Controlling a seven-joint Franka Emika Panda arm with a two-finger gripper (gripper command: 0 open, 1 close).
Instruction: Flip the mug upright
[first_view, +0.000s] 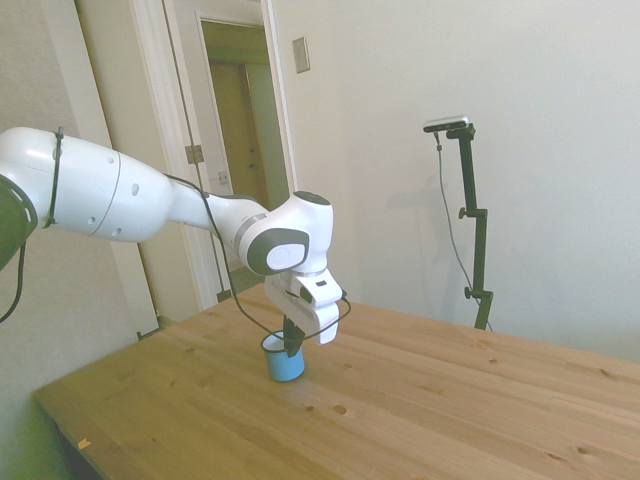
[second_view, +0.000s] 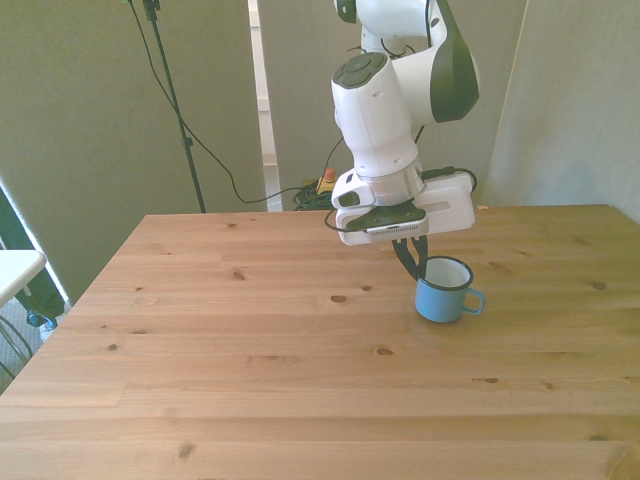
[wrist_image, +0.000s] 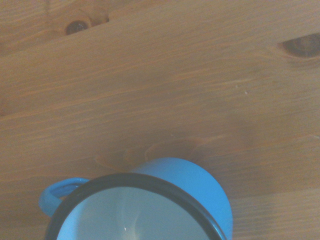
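Note:
The light-blue mug stands upright on the wooden table, its opening up and its handle toward the front view's right. Its dark rim and white inside fill the near edge of the wrist view, mug. My gripper comes down from above onto the rim on the front view's left side. The dark fingers are close together, one inside the mug and one outside, pinching the wall. In the side view the mug sits under the gripper.
Bare wood surrounds the mug on all sides. A doorway and pale walls lie beyond the table. Cables and a small red-and-yellow object lie on the floor behind the table's far edge.

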